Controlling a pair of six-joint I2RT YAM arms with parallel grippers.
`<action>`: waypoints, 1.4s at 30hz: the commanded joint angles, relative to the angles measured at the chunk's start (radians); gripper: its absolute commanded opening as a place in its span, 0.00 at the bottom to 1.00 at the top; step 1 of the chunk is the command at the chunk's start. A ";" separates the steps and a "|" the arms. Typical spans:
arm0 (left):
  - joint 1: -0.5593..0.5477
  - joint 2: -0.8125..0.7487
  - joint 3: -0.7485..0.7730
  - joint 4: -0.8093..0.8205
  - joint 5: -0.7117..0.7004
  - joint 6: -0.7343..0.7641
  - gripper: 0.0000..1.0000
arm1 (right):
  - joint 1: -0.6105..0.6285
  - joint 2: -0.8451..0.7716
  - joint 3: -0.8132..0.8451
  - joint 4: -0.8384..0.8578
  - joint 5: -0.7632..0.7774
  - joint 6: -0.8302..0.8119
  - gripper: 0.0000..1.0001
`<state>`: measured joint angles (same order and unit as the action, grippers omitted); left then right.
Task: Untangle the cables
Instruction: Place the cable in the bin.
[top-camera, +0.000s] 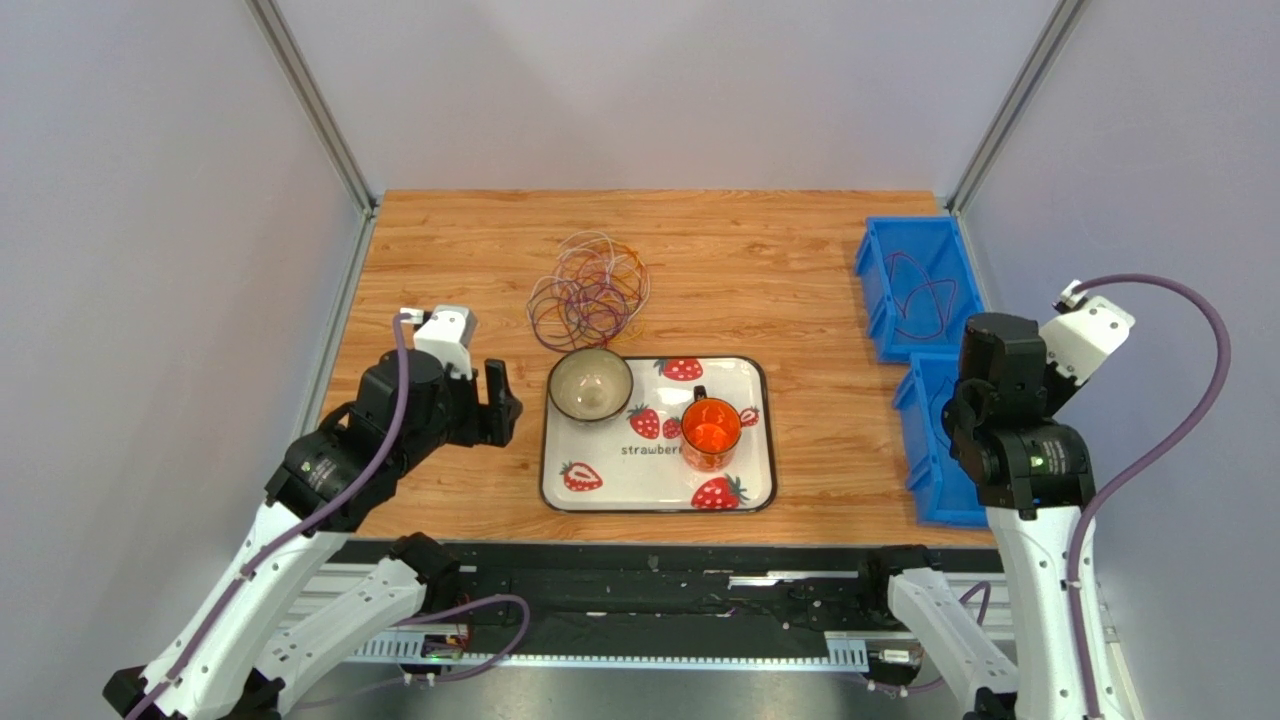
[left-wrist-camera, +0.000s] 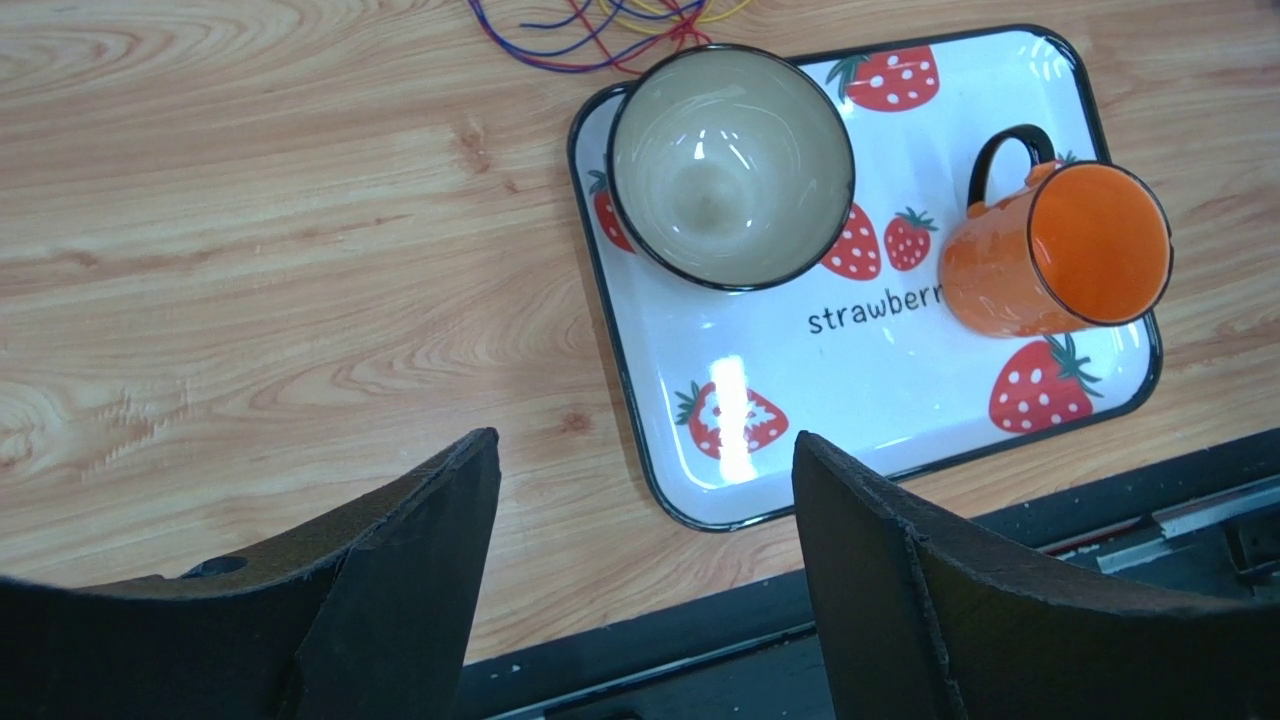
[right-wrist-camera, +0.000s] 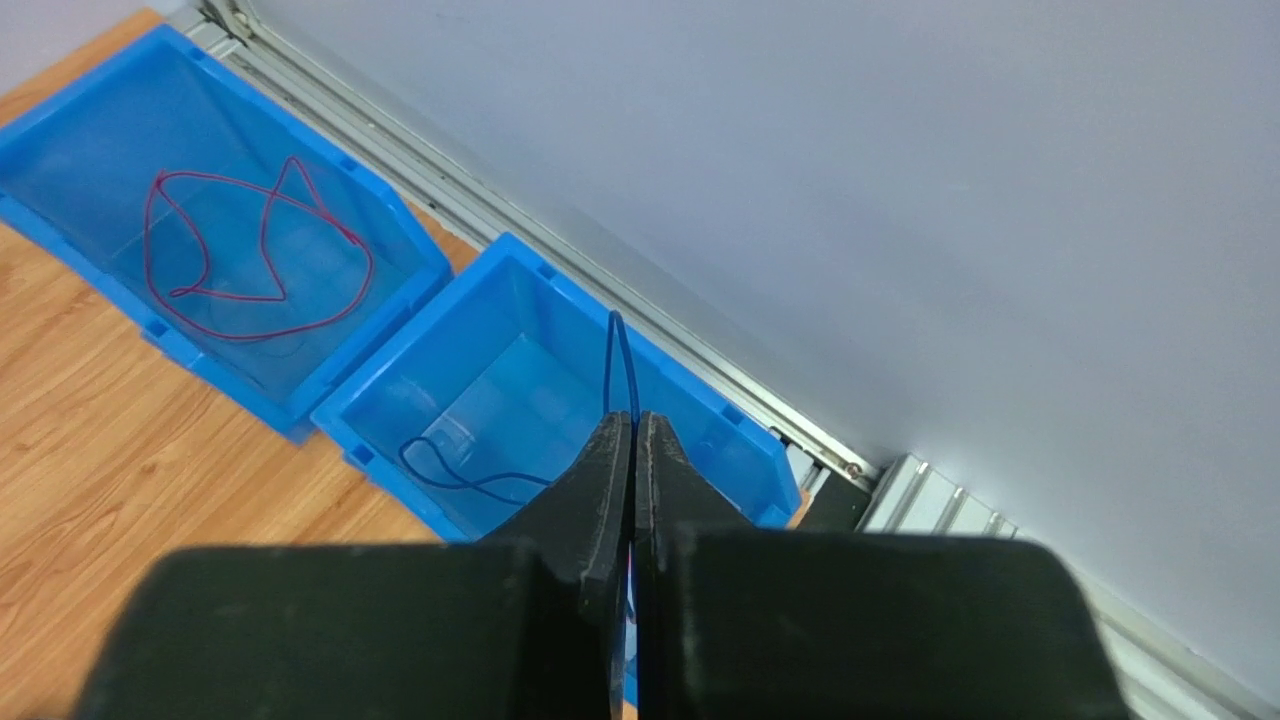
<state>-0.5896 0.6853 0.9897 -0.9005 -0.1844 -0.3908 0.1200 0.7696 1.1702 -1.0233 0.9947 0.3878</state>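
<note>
Cables (top-camera: 589, 288) in purple, orange and yellow lie in one loose tangle on the wooden surface (top-camera: 436, 240), just beyond the far edge of the strawberry tray (top-camera: 751, 450). On the tray stand a pale bowl (top-camera: 589, 386) at the far left corner and an orange mug (top-camera: 711, 429) to its right, apart from each other.

From above, the left claw (top-camera: 496, 405) hangs over bare wood beside the tray's left edge. Its wrist camera adds the detail: the left claw (left-wrist-camera: 643, 443) is spread wide with nothing between its fingers (left-wrist-camera: 436, 525), and only the near fringe of the cables (left-wrist-camera: 601, 23) shows at the top, close to the bowl (left-wrist-camera: 732, 165).

The overhead view hides the right claw under its own wrist, above the nearer of two blue bins (top-camera: 939, 450). The right wrist camera shows the right claw (right-wrist-camera: 631, 428) pressed together, pinching a dark cable (right-wrist-camera: 616, 353) whose lower loop trails on the floor of the near bin (right-wrist-camera: 706, 405). In the far bin (right-wrist-camera: 90, 135) a reddish-pink loop (right-wrist-camera: 256, 240) lies alone; from above it is only a faint line.
</note>
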 joint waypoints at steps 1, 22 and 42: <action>-0.006 0.019 0.000 0.022 0.007 0.012 0.79 | -0.109 0.010 -0.067 0.138 -0.200 -0.021 0.00; -0.006 0.094 0.010 0.008 -0.017 0.007 0.76 | -0.372 0.120 -0.161 0.321 -0.496 -0.083 0.03; -0.004 0.190 0.024 0.083 -0.063 -0.025 0.90 | -0.304 0.168 -0.043 0.379 -1.119 0.078 0.80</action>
<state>-0.5896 0.8680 0.9928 -0.8932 -0.2497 -0.4000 -0.2432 0.9157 1.0771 -0.7223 0.1219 0.4053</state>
